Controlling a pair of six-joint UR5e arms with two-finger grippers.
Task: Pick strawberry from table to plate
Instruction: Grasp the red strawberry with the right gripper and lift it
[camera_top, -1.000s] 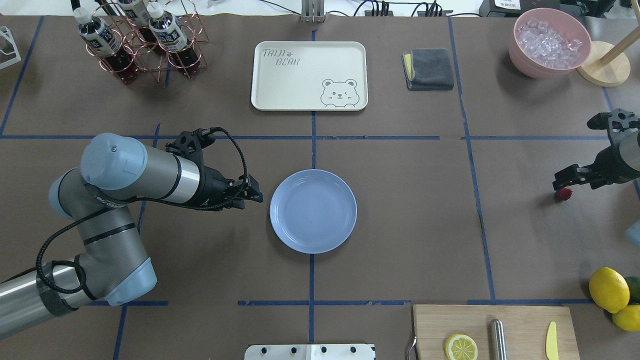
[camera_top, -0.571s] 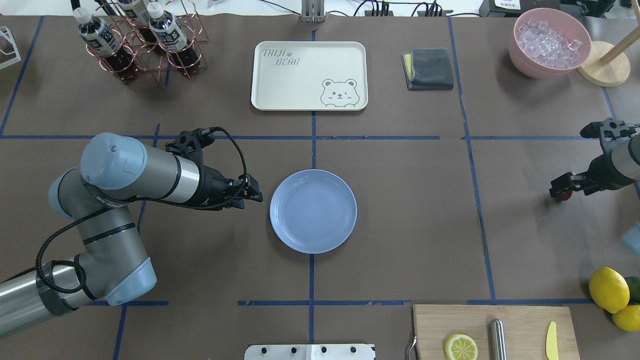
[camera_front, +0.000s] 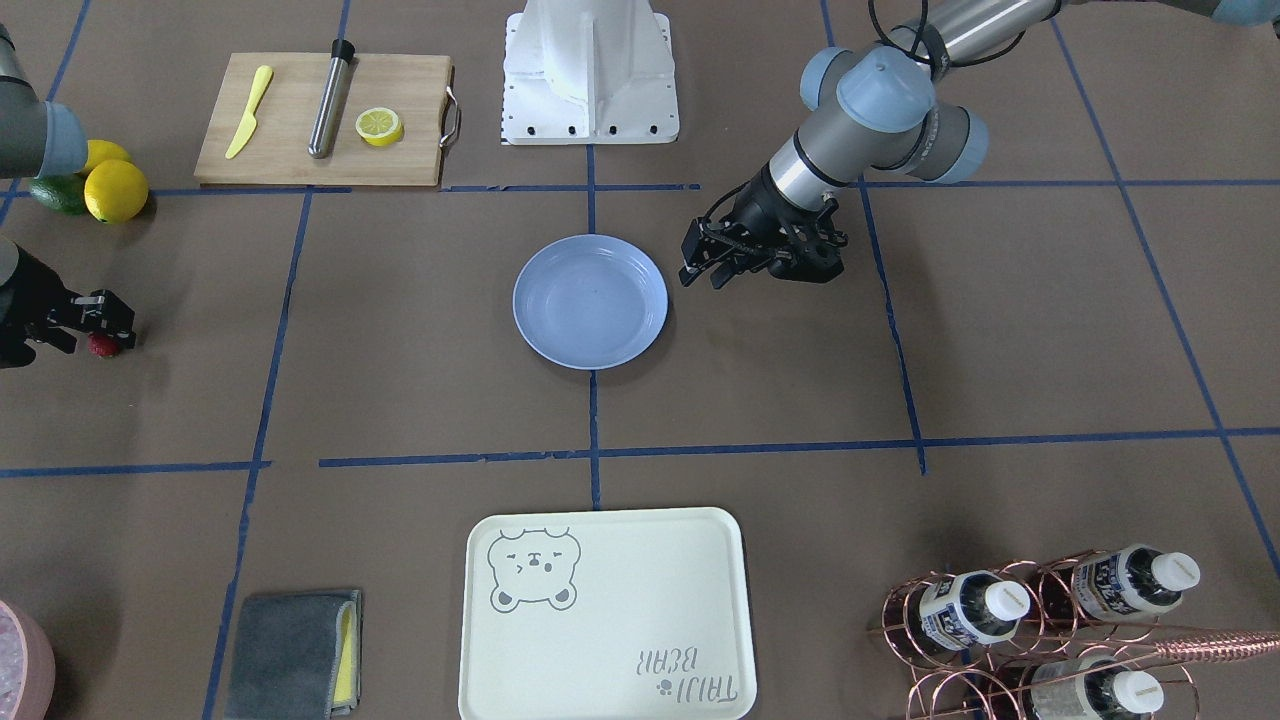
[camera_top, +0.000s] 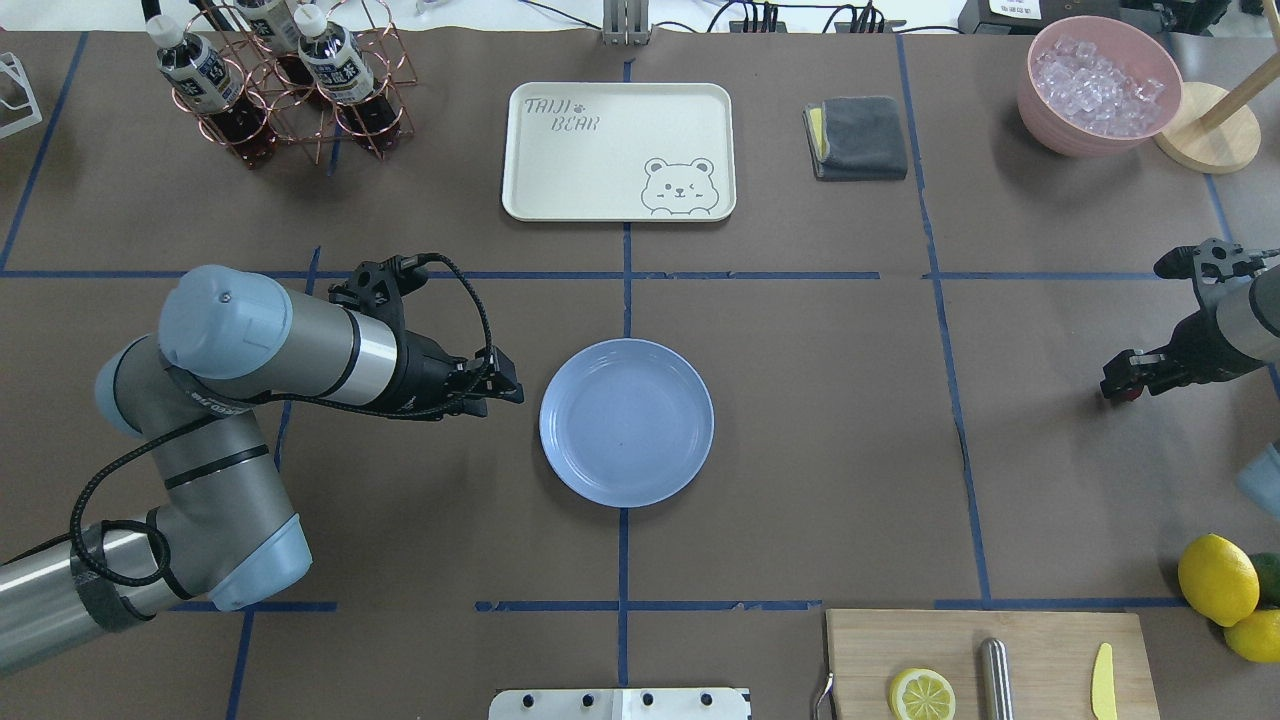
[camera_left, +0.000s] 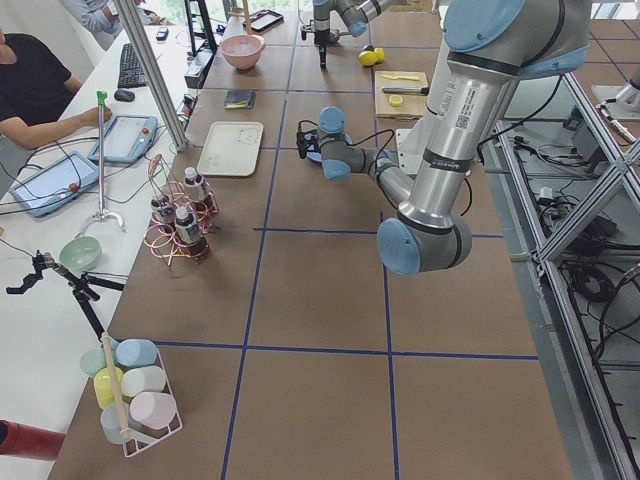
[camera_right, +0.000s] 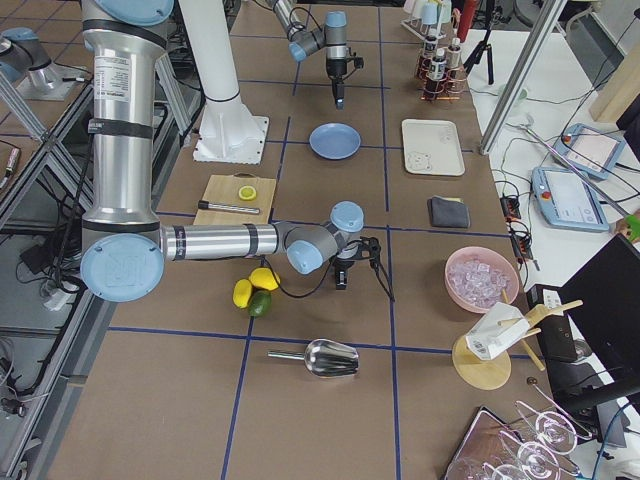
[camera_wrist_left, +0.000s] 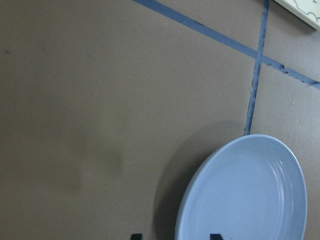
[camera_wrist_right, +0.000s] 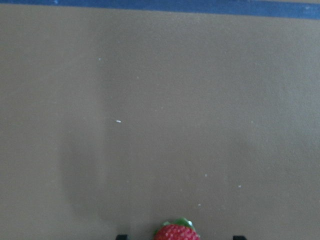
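The strawberry (camera_wrist_right: 176, 233) is small and red with a green end. It lies on the brown paper table (camera_top: 800, 450) at the far right of the overhead view, mostly hidden there under my right gripper (camera_top: 1120, 383). The front-facing view shows the strawberry (camera_front: 103, 345) just below that gripper (camera_front: 108, 322). My right gripper is open, a fingertip on each side of the berry with gaps between. The light-blue plate (camera_top: 627, 422) sits bare at the table's centre. My left gripper (camera_top: 507, 386) hovers open beside the plate's left rim (camera_wrist_left: 192, 200).
A cream bear tray (camera_top: 618, 150) and a grey cloth (camera_top: 857, 137) lie beyond the plate. A pink bowl of ice (camera_top: 1098, 85) stands far right, a bottle rack (camera_top: 290, 80) far left. Lemons (camera_top: 1217, 578) and a cutting board (camera_top: 990, 655) are near right.
My right gripper has moved a little left and down over the strawberry, which now shows far less in the overhead view. The left arm has stayed put.
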